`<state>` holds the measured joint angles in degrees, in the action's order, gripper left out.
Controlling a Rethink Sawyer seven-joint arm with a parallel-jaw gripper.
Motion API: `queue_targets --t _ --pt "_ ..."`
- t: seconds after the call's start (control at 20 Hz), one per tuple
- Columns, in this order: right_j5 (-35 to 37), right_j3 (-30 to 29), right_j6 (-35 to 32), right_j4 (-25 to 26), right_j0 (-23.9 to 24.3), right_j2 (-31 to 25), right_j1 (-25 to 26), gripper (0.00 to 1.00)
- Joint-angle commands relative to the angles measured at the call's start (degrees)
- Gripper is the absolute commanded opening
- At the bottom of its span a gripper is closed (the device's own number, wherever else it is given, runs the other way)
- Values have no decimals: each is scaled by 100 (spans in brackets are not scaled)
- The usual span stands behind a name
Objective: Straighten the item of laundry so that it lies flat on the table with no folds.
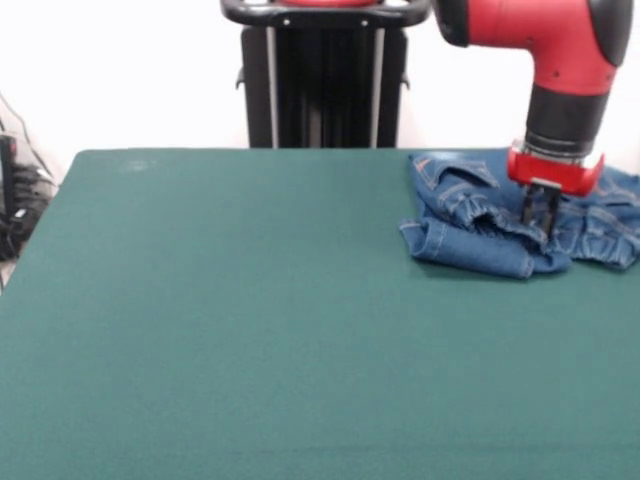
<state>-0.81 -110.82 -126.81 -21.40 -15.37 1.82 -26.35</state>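
Observation:
The small blue denim jeans (470, 225) lie crumpled at the far right of the dark green table (250, 320). They are bunched in several folds, and part of them runs off toward the picture's right edge. The red and black arm comes down from the upper right. My gripper (541, 225) points straight down, with its tips down in the folds in the middle of the jeans. Whether it holds the cloth does not show.
The robot's black pedestal (325, 80) stands behind the table's far edge at the centre. Cables and dark equipment (15, 200) sit off the table at the left. The table's right edge is out of view.

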Motion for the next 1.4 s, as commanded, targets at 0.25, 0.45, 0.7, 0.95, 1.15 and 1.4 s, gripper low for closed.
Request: queue_targets --t 0.25,0.45,0.7,0.95,1.15,1.4 --pt "240 -247 -990 56 698 -1219 -237 0" --pt "689 -535 -838 93 1010 -1401 -863 0" --pt "1399 -818 -777 41 1050 -1242 -1666 0" --pt "2111 -973 -678 71 1137 -1064 -2352 0" --pt "2219 -1180 -403 146 1461 -1086 -2721 0" --pt "2231 -1305 -71 375 1790 -997 -3131 0"
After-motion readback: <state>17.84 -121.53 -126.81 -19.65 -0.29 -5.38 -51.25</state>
